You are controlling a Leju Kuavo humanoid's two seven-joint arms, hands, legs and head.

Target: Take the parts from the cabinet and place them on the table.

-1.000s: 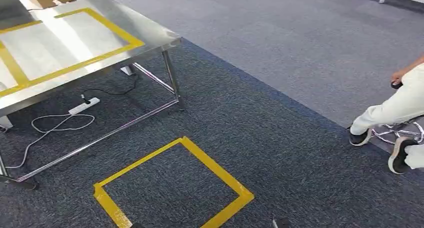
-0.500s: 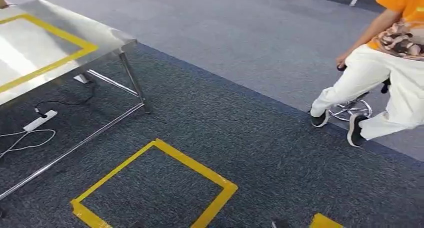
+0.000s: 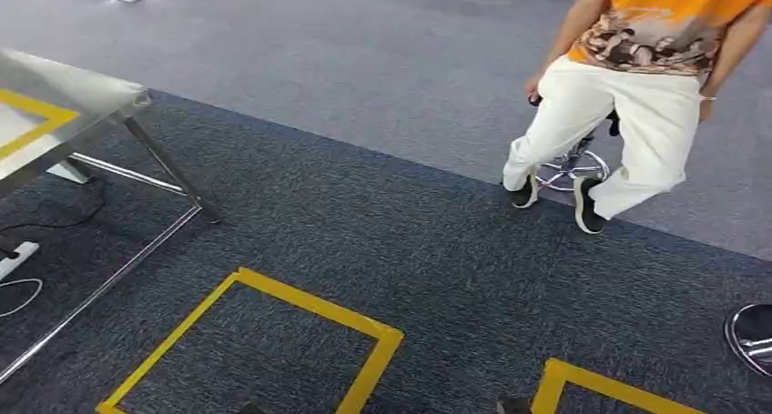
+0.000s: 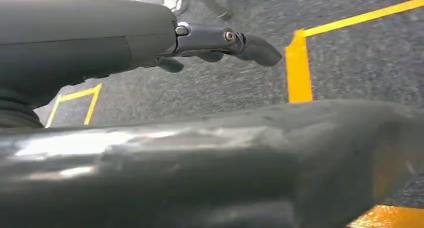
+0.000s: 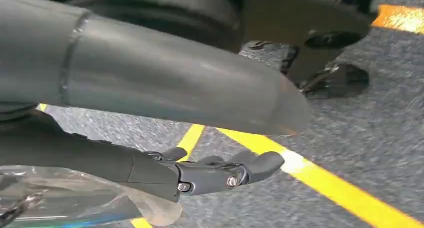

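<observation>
The steel table (image 3: 68,86) with yellow tape on its top stands at the far left of the head view. In the left wrist view my left hand (image 4: 220,40) hangs over the dark carpet, fingers stretched out and holding nothing. In the right wrist view my right hand (image 5: 215,173) hangs low over the floor. A clear plastic bag (image 5: 75,200) sits beside the back of the hand and is not held; what is inside the bag is too blurred to tell.
A person (image 3: 628,77) in an orange shirt sits on a wheeled stool (image 3: 573,166) at the upper right. Two yellow tape squares (image 3: 300,300) (image 3: 583,378) mark the carpet in front. A second chrome stool base (image 3: 751,337) is at the right edge. A power strip (image 3: 14,255) lies under the table.
The whole view has swung to the right: the table slid off to the left and the seated person came fully into view. A second tape square appeared at the bottom right.
</observation>
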